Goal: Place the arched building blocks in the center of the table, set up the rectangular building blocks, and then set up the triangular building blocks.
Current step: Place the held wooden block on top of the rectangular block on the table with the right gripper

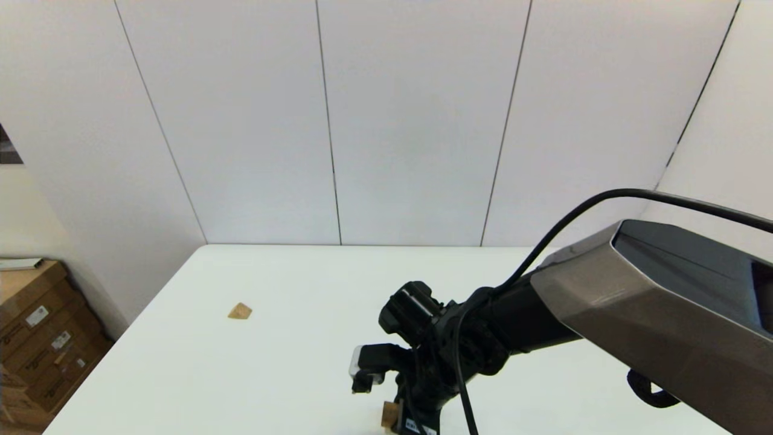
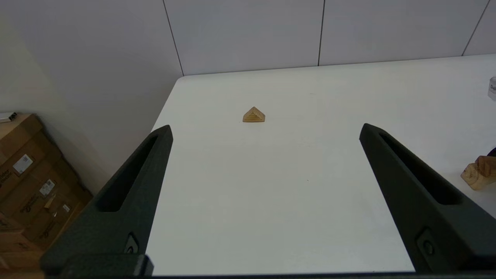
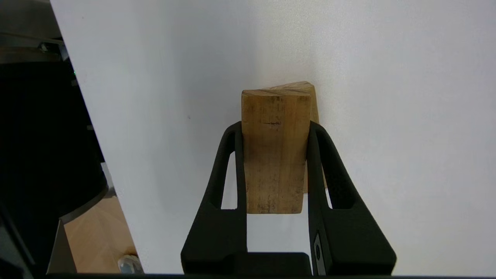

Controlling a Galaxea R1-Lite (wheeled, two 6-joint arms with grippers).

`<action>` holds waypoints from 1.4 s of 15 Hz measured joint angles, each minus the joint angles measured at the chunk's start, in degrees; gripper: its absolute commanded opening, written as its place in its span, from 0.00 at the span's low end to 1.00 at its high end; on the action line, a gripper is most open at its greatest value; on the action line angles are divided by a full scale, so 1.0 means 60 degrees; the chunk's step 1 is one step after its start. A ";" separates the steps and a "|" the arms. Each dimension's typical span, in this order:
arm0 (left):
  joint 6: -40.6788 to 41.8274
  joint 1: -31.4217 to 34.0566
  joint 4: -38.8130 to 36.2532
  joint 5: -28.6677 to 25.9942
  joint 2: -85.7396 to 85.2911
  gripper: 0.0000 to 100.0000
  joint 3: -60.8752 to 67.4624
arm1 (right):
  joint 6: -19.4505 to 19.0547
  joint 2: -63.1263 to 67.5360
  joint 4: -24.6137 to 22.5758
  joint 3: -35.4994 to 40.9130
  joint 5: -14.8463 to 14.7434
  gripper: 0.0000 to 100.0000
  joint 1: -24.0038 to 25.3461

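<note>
The right gripper (image 3: 276, 133) was clamped on a flat-faced, grainy tan bar (image 3: 274, 155) at the lower middle of the head view, another wooden block (image 3: 313, 100) just behind it. The small wedge (image 1: 240, 311) sat at mid-left on the smooth white table (image 1: 290, 362). The left gripper (image 2: 265, 131) was spread wide, holding nothing.

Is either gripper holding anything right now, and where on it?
The right gripper clamps the rectangular block across its long sides; the left gripper is open and empty.
</note>
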 measured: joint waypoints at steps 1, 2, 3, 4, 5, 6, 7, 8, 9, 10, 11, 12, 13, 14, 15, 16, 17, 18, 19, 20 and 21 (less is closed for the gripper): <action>-0.0004 0.0000 0.0000 0.0004 0.0000 1.00 0.0000 | -0.0004 0.0024 0.0000 -0.0026 0.0000 0.00 -0.0022; 0.0000 0.0000 0.0000 0.0000 0.0000 1.00 0.0000 | -0.0004 0.0043 0.0004 -0.0045 -0.0004 0.00 -0.0047; -0.0004 0.0000 0.0000 0.0004 0.0000 1.00 0.0000 | -0.0004 0.0053 -0.0002 -0.0055 -0.0012 0.00 -0.0065; 0.0000 0.0004 0.0000 0.0004 0.0000 1.00 0.0000 | -0.0006 0.0061 -0.0002 -0.0059 -0.0026 0.00 -0.0079; -0.0004 0.0000 0.0000 0.0008 0.0000 1.00 0.0000 | -0.0010 0.0065 -0.0006 -0.0063 -0.0030 0.00 -0.0110; -0.0008 0.0000 0.0000 0.0000 0.0000 1.00 0.0000 | -0.0006 0.0071 -0.0014 -0.0067 -0.0030 0.00 -0.0138; -0.0010 0.0000 0.0000 0.0004 0.0000 1.00 0.0000 | -0.0014 0.0075 -0.0002 -0.0089 -0.0030 0.00 -0.0171; -0.0008 0.0000 0.0000 0.0004 0.0000 1.00 0.0000 | -0.0018 0.0079 0.0008 -0.0110 -0.0030 0.00 -0.0193; -0.0014 0.0000 0.0000 0.0004 0.0000 1.00 0.0000 | -0.0014 0.0087 0.0008 -0.0122 -0.0035 0.00 -0.0207; -0.0014 0.0000 0.0000 0.0004 0.0000 1.00 0.0000 | -0.0014 0.0089 0.0008 -0.0132 -0.0035 0.00 -0.0215; -0.0010 0.0000 0.0000 0.0000 0.0000 1.00 0.0000 | -0.0018 0.0089 0.0008 -0.0132 -0.0030 0.00 -0.0215; -0.0010 0.0000 0.0000 0.0004 0.0000 1.00 0.0000 | -0.0018 0.0093 0.0008 -0.0132 -0.0035 0.00 -0.0215; -0.0014 0.0000 0.0000 0.0000 0.0000 1.00 0.0000 | -0.0018 0.0102 0.0004 -0.0132 -0.0035 0.00 -0.0226; -0.0010 0.0000 0.0000 0.0004 0.0000 1.00 0.0000 | -0.0018 0.0120 0.0000 -0.0136 -0.0030 0.00 -0.0221; -0.0014 0.0000 0.0000 0.0000 0.0000 1.00 0.0000 | -0.0014 0.0138 -0.0002 -0.0136 -0.0030 0.00 -0.0221; -0.0010 0.0000 0.0000 0.0000 0.0000 1.00 0.0000 | -0.0014 0.0156 -0.0018 -0.0136 -0.0030 0.00 -0.0221; -0.0010 -0.0004 0.0000 0.0004 0.0000 1.00 0.0000 | -0.0018 0.0175 -0.0020 -0.0146 -0.0030 0.00 -0.0217; -0.0014 0.0000 0.0000 0.0004 0.0000 1.00 0.0000 | -0.0022 0.0185 -0.0033 -0.0150 -0.0035 0.00 -0.0215; -0.0014 0.0000 0.0000 0.0004 0.0000 1.00 0.0000 | -0.0024 0.0193 -0.0024 -0.0165 -0.0030 1.00 -0.0215; -0.0014 0.0000 0.0000 0.0008 0.0000 1.00 0.0000 | -0.0033 0.0203 -0.0020 -0.0187 -0.0030 1.00 -0.0215; -0.0018 0.0000 0.0000 0.0004 0.0000 1.00 0.0000 | -0.0033 0.0207 -0.0020 -0.0195 -0.0035 1.00 -0.0215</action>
